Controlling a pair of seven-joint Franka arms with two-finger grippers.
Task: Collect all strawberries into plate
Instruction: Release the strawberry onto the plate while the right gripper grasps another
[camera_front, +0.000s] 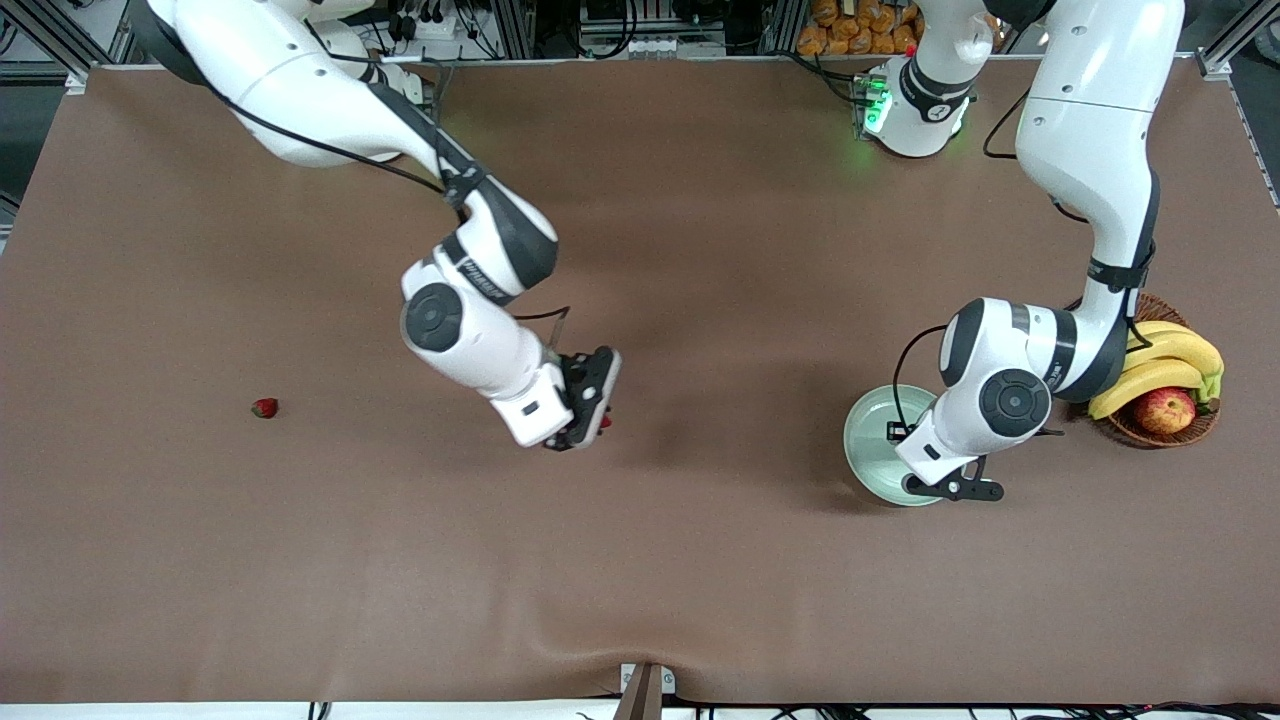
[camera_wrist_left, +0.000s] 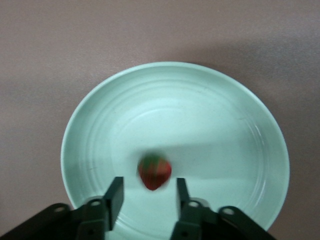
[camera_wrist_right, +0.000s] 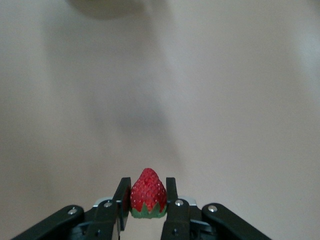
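Brown cloth covers the counter (camera_front: 700, 560), and over its middle the right tool (camera_front: 598, 425) hangs with its fingers pinched tight on a strawberry (camera_wrist_right: 148, 199), red tip pointing outward and green cap back between the pads. The left tool (camera_wrist_left: 146, 192) is over the pale mint-green plate (camera_wrist_left: 100, 125) at the left arm's end of the counter, its fingers parted to a middling gap and gripping nothing; a second strawberry (camera_wrist_left: 154, 172), blurred, shows against the plate's floor just off those fingertips, touching neither. Whether it has landed cannot be told. A third strawberry (camera_front: 264, 407) lies alone on the cloth toward the right arm's end, well apart from both tools and the plate. That makes three strawberries and one plate. Just beside the plate stands a wicker basket (camera_front: 1150, 432) with bananas (camera_front: 1170, 362) and an apple (camera_front: 1164, 410).
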